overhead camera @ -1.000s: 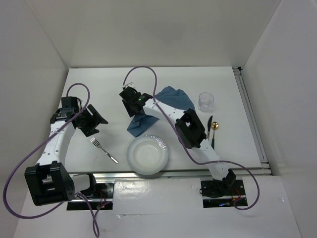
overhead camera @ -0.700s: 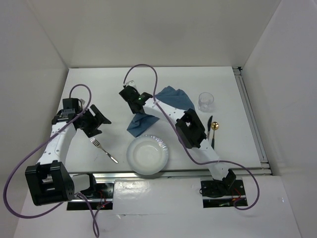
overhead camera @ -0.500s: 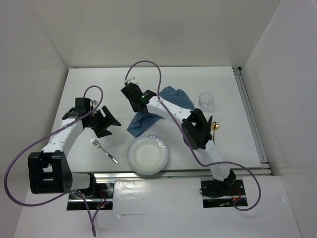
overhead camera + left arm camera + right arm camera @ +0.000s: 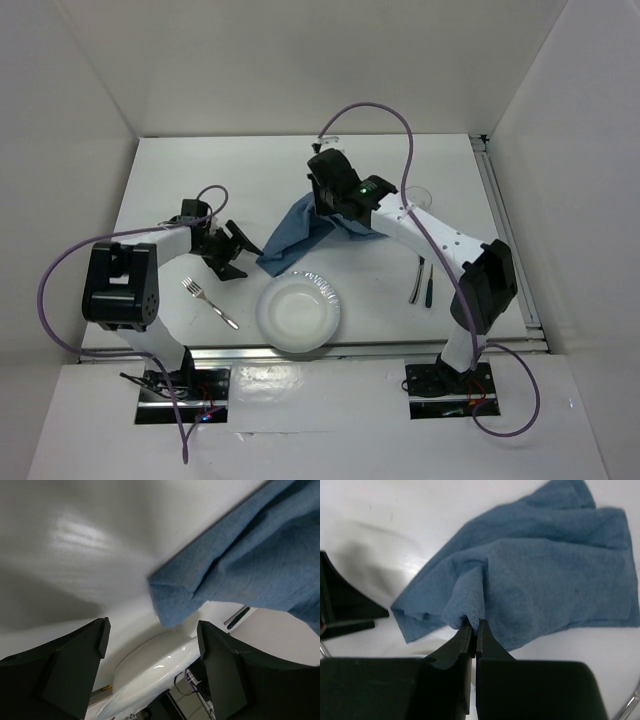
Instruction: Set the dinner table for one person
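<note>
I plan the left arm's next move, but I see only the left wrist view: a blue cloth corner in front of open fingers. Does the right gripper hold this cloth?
Observer: Yes. In the right wrist view the right gripper is shut on a raised fold of the blue cloth.
Operator: Thank you. Is any cutlery close to my arm?
Observer: A fork lies on the dinner table, on the near side of the left gripper and left of the plate, touching neither.
Operator: And on the other side?
Observer: Two more pieces of cutlery lie right of the plate; I cannot tell which kind.
</note>
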`<state>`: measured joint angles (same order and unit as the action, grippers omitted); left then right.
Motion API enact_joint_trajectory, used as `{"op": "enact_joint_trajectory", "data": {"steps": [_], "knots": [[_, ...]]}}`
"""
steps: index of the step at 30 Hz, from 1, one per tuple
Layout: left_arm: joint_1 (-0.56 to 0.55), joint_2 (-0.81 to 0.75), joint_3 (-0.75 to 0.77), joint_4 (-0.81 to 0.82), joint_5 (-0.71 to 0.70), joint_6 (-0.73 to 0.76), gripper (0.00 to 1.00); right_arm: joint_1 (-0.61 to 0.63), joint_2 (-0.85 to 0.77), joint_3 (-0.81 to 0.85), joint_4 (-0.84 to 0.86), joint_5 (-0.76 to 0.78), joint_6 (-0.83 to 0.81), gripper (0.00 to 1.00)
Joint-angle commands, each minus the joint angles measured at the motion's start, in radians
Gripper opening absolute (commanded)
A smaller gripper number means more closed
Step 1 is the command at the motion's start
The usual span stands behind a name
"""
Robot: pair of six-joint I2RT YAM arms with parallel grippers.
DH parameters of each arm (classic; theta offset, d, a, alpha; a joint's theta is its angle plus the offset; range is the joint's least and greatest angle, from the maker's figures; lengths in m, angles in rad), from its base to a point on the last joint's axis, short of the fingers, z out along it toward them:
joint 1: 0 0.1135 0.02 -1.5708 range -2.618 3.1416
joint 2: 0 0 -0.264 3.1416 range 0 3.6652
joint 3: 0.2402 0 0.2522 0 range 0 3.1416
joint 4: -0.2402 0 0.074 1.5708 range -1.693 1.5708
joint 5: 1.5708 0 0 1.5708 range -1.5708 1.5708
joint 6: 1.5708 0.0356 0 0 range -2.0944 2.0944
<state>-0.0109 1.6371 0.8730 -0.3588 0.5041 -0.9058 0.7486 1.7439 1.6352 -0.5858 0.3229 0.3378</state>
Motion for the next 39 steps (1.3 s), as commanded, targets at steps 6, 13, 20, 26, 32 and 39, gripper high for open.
{"op": "enact_joint_trajectory", "data": {"steps": [6, 13, 20, 26, 32, 39], "knots": [[-0.047, 0.168, 0.133, 0.063, 0.045, -0.108, 0.88, -0.020, -0.087, -0.094, 0.018, -0.021, 0.053, 0.00], [-0.069, 0.289, 0.253, 0.031, -0.010, -0.122, 0.29, -0.029, -0.106, -0.080, 0.009, -0.030, 0.053, 0.00], [-0.005, 0.331, 0.490, -0.077, -0.036, -0.013, 0.00, -0.112, -0.092, 0.039, 0.018, -0.128, -0.003, 0.00], [0.068, 0.484, 1.149, -0.383, -0.055, 0.214, 0.00, -0.216, 0.055, 0.316, 0.208, -0.065, -0.138, 0.00], [0.123, 0.301, 1.223, -0.335, -0.045, 0.320, 0.00, -0.301, -0.007, 0.298, 0.421, -0.185, -0.163, 0.00], [0.123, -0.037, 0.689, -0.270, -0.091, 0.377, 0.00, -0.301, -0.337, -0.321, 0.633, -0.284, -0.189, 0.00]]}}
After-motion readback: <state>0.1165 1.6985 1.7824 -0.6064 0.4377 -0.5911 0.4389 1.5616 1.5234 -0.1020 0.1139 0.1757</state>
